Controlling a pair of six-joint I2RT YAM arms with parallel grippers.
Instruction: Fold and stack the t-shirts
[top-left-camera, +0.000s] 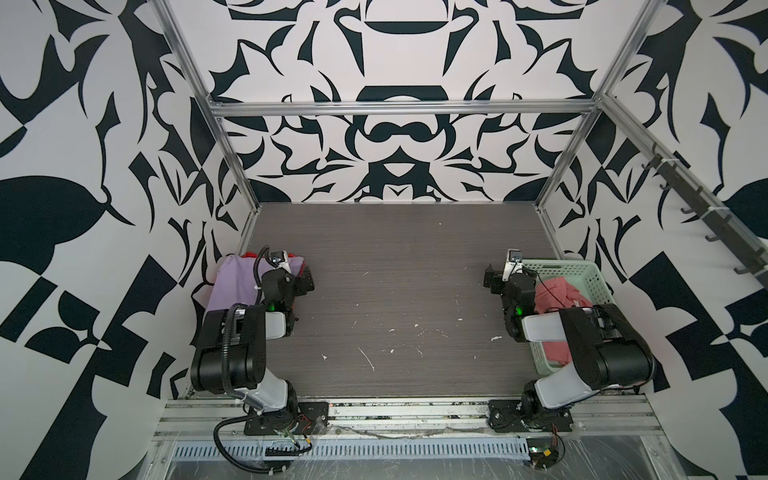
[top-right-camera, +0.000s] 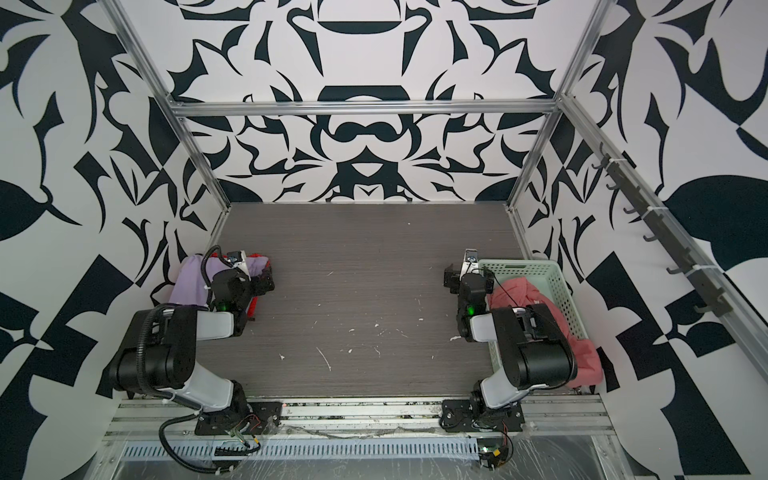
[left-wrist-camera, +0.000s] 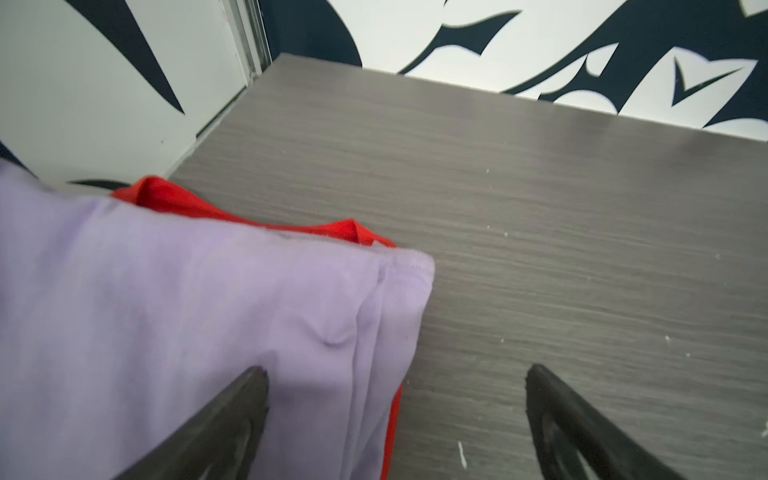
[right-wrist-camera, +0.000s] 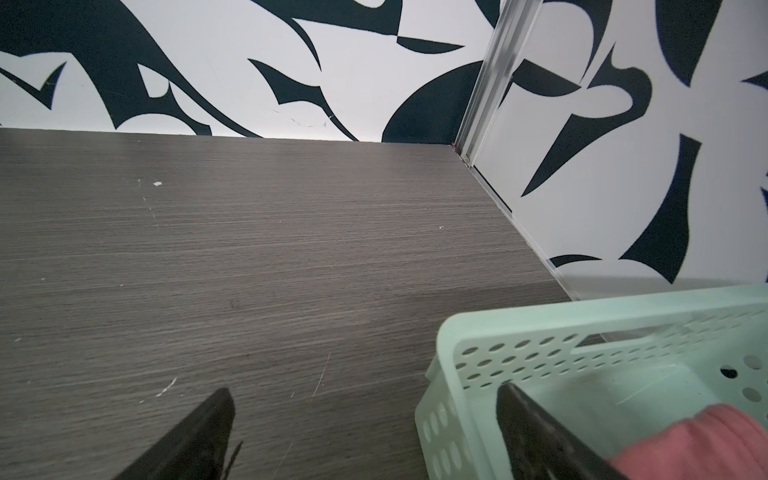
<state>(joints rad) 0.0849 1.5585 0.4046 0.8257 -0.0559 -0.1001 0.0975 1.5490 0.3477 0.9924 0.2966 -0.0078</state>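
Left gripper (left-wrist-camera: 395, 370) jaws wide, empty, over edge of folded lilac t-shirt (left-wrist-camera: 187, 311) lying on red t-shirt (left-wrist-camera: 166, 197) | right gripper (right-wrist-camera: 365, 388) jaws wide, empty, over basket (right-wrist-camera: 519, 332) edge | pink t-shirt (top-left-camera: 550, 297) crumpled in basket | risk: lifted cloth may snag rim, dragging basket; left arm may nudge stack

Folded lilac t-shirt (left-wrist-camera: 187, 324) lies atop the red t-shirt (left-wrist-camera: 166, 197) at the wall-side edge of the tabletop (left-wrist-camera: 540, 208). The left gripper (left-wrist-camera: 397, 370) gapes wide and empty above the lilac hem.
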